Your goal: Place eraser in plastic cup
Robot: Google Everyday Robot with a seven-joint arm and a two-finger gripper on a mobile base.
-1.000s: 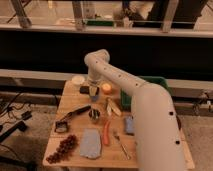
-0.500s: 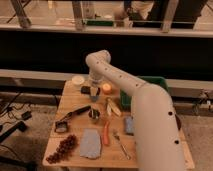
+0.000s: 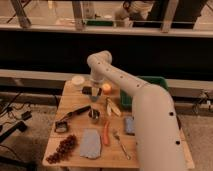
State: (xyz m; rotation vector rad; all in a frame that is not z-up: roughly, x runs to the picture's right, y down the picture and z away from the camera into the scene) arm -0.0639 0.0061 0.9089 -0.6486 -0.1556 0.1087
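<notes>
My gripper hangs down from the white arm at the back of the wooden table, between a white round dish and the orange fruit. A dark block, which looks like the eraser, sits right at the gripper's tip on its left side. I cannot tell whether it is held or lying on the table. The plastic cup is hidden; the wrist covers the spot behind the gripper.
A black-handled knife, a small dark metal cup, a carrot, a blue cloth, grapes, a fork and a blue-grey pad lie on the table. A green bin stands at the back right.
</notes>
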